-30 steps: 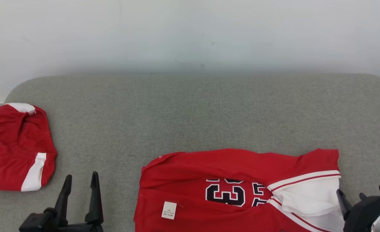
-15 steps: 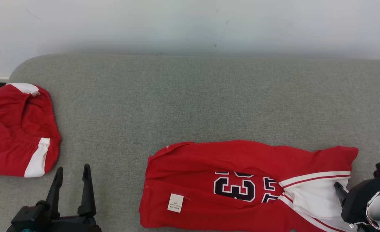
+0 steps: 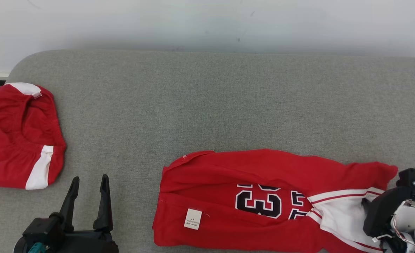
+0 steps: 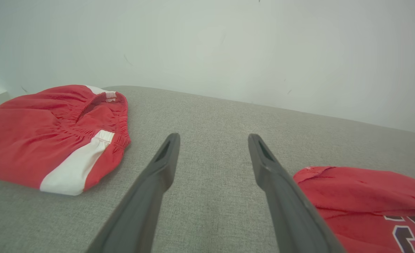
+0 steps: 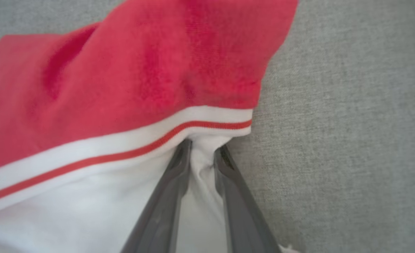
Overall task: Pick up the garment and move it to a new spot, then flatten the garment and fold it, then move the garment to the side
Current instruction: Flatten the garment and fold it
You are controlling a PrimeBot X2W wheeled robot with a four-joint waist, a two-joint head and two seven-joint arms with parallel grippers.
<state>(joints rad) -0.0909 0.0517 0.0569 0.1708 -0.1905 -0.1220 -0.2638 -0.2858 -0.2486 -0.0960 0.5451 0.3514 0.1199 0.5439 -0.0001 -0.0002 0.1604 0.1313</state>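
the garment (image 3: 249, 172) — a red jersey of slick knit with a white striped panel — lies along the near edge of the grey cushion (image 3: 207, 98), long axis left to right. the right gripper (image 5: 203, 146) is at its right end, fingers pinched on a fold of the white panel, so a pull would run along that axis. the left gripper (image 3: 89, 180) stands wide apart over bare woven cloth near the garment's left end. bunched red shorts (image 3: 14, 137) lie at the left edge.

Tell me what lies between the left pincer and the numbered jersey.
Nothing but bare grey cushion separates the left pincer from the jersey; the head view shows it, the left wrist view too.
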